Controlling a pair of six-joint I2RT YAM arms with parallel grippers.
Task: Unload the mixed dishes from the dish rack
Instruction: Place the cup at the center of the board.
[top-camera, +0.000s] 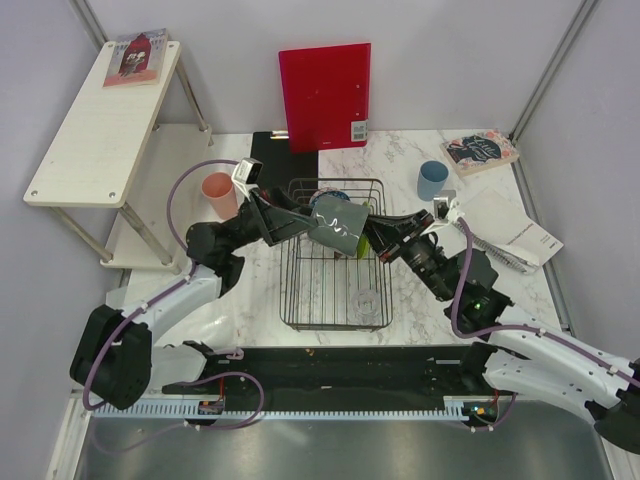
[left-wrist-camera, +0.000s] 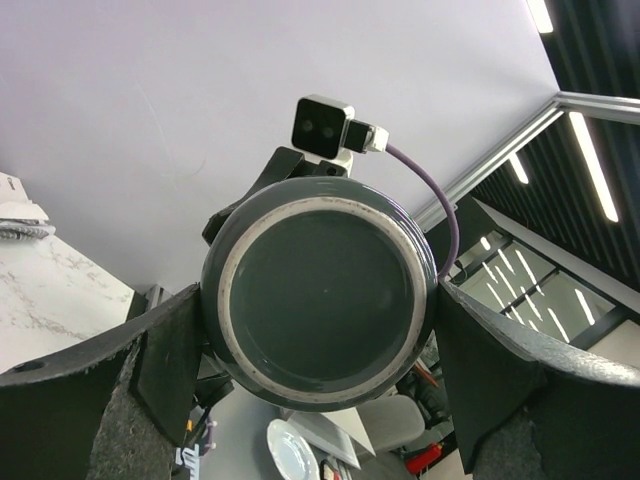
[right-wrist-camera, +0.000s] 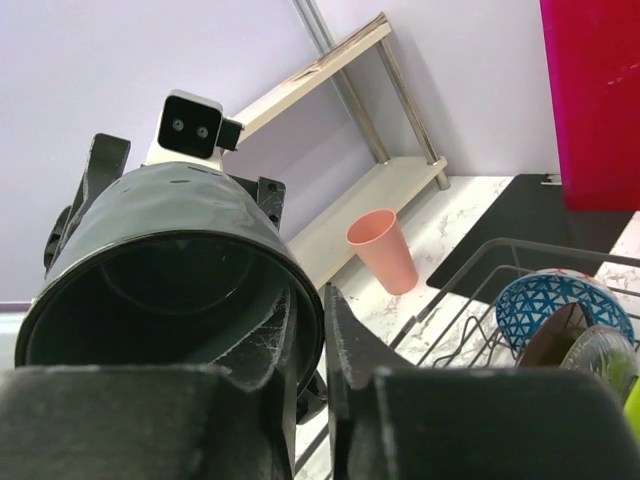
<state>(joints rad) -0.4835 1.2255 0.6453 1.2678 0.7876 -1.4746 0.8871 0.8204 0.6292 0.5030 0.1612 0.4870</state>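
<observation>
A dark grey mug (top-camera: 335, 225) hangs on its side over the back of the black wire dish rack (top-camera: 300, 290), between both grippers. My left gripper (top-camera: 292, 222) is shut on its body near the base (left-wrist-camera: 320, 300), one finger on each side. My right gripper (top-camera: 375, 235) pinches the rim (right-wrist-camera: 300, 290), one finger inside the mug and one outside. A clear glass (top-camera: 367, 303) stands in the rack's front right. A blue patterned bowl (right-wrist-camera: 555, 305), a dark red plate (right-wrist-camera: 555, 338) and a lime-green dish (top-camera: 362, 245) stand at the rack's back. A pink cup (top-camera: 220, 195) and a light blue cup (top-camera: 432, 180) stand on the table.
A red board (top-camera: 325, 95) leans on the back wall above a black mat (top-camera: 270, 155). A white shelf unit (top-camera: 100, 120) stands at the left. A book (top-camera: 480, 150) and an open notebook (top-camera: 520, 240) lie at the right. A black strip (top-camera: 330, 370) runs along the front.
</observation>
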